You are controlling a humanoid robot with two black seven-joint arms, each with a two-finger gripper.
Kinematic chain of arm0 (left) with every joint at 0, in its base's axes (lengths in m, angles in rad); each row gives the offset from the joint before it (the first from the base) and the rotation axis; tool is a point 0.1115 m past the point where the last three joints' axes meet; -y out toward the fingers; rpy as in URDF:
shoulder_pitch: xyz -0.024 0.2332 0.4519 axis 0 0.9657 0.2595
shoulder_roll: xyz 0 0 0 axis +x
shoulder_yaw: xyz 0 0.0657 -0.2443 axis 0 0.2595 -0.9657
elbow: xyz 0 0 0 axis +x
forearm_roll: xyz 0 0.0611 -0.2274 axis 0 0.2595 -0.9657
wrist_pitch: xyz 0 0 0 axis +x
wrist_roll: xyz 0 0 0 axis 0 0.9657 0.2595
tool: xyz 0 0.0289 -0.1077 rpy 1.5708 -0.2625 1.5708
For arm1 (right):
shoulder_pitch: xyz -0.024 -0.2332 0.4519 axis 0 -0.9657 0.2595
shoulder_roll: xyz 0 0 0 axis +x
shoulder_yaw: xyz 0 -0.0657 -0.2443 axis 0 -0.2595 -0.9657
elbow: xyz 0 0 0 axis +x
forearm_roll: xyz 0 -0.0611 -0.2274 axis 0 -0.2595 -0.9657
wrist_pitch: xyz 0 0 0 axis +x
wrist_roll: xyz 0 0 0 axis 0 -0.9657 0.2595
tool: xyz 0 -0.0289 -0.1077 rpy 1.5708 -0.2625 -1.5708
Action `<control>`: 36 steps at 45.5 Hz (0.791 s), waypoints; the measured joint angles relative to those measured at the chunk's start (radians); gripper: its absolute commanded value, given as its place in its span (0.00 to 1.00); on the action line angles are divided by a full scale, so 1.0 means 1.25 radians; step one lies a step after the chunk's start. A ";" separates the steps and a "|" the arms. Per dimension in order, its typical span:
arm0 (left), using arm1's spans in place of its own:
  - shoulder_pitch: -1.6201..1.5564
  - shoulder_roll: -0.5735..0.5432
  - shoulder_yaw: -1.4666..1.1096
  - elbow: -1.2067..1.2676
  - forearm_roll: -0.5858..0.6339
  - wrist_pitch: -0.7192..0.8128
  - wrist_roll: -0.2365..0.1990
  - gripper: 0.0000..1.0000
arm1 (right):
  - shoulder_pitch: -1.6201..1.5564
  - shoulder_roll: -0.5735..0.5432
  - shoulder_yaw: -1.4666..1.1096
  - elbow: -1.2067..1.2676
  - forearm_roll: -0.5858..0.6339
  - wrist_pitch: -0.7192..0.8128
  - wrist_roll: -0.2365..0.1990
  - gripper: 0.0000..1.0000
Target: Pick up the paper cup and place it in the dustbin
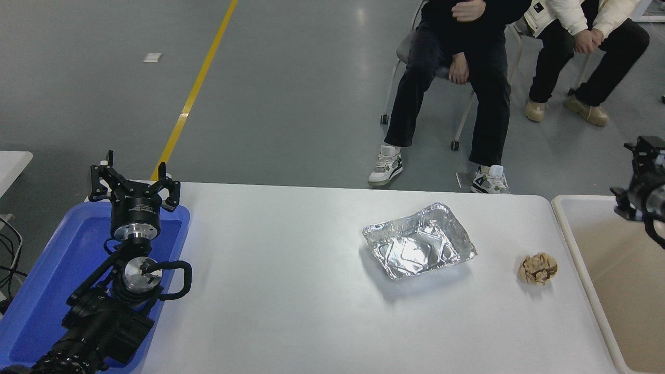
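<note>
Table: a white top filling the near half of the view, with grey floor beyond its far edge.
Dustbin: a large beige bin with a thick cream rim, standing against the table's right end; only its left part shows, and the stretch of beige interior in view is bare.
Blue tray: at the table's left end, under the parked arm.
People: two sit on chairs well beyond the table's far right edge, one in black, one in a pale jacket; the one in black holds one hand before the chest, the other person's hands are clasped.
Left gripper: parked over the far end of the blue tray, pointing away from the camera, its black fingers spread wide and empty.
Foil tray: silver and crumpled at the rim, lying right of the table's middle.
Right gripper: enters at the right edge, raised above the dustbin's far part; it is cut off by the picture's edge, so I cannot tell how its claw stands.
Paper ball: crumpled brown paper, between the foil tray and the dustbin, touching neither.
Paper cup: not visible anywhere in this view, so its place cannot be told.
</note>
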 measured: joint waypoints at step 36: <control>0.000 0.000 0.000 0.000 0.001 0.000 0.000 0.99 | 0.713 -0.111 -0.745 0.433 0.038 0.011 0.000 1.00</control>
